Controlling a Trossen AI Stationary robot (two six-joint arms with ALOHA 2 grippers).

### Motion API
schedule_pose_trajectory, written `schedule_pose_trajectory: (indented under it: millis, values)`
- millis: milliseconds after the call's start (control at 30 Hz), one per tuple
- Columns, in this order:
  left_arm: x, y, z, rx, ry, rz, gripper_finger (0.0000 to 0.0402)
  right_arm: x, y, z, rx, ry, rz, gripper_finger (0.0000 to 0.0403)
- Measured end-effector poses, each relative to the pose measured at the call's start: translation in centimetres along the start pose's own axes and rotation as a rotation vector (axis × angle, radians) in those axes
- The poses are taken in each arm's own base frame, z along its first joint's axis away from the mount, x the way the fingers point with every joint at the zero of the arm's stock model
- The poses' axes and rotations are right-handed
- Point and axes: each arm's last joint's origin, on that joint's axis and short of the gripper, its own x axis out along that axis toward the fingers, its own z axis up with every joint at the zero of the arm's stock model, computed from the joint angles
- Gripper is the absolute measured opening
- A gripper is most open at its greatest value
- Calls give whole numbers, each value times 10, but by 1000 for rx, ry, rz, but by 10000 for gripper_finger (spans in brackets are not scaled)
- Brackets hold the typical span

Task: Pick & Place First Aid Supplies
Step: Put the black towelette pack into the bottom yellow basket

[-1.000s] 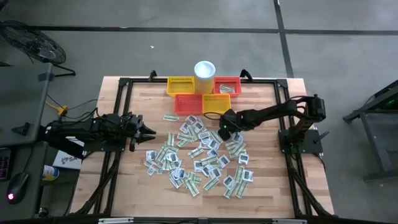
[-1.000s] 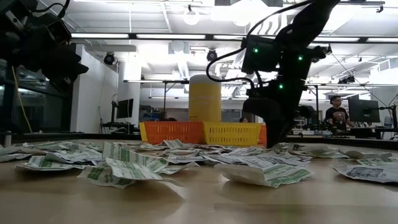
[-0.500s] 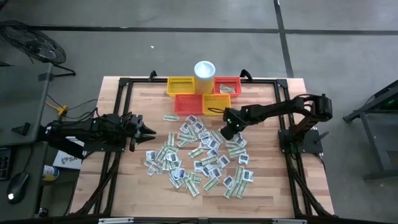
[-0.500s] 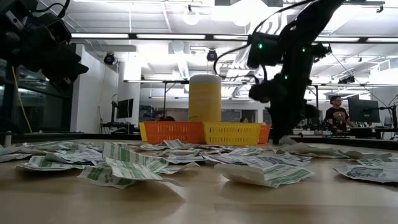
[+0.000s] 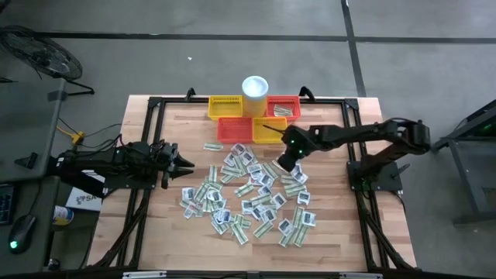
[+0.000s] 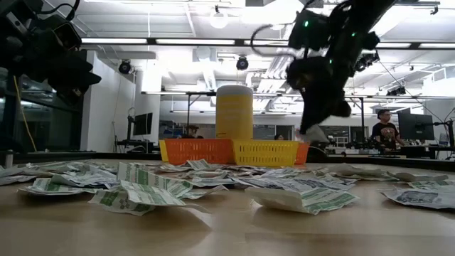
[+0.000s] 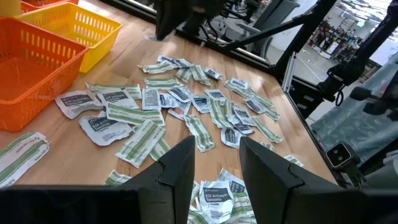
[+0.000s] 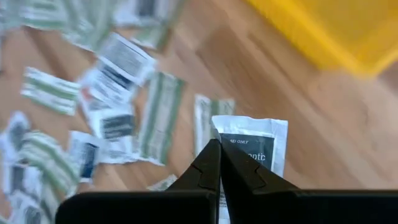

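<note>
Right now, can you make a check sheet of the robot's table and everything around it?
Surface: wood table, black frame.
Job's things: packets scattered mid-table; some in the far red basket.
Clutter: four baskets, yellow and red; white-lidded yellow tub between the back two.
Tools: right tool shut on a white packet, lifted near the front yellow basket; left tool open, waiting at the left edge.
Cables: loose wires left of the table.
Surroundings: person far back.

Dark jointed arms, green lights
</note>
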Motion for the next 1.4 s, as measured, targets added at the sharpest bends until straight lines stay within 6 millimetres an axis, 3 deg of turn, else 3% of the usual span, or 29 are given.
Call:
schedule_pose_trajectory:
  millis: [200, 700, 1067, 1267, 1400]
  values:
    - [0, 0, 0, 0, 0, 0, 127, -18, -3, 13, -194, -132, 44, 0]
    - [0, 0, 0, 0, 0, 0, 127, -15, -19, 31, -823, -231, -44, 0]
    - [0, 0, 0, 0, -1, 0, 127, 12, -34, 81, -819, -100, -191, 0]
    - [0, 0, 0, 0, 0, 0, 127, 29, -38, 88, -916, 11, -191, 5]
    - [0, 0, 0, 0, 0, 0, 127, 37, -40, 88, -926, 30, -189, 33]
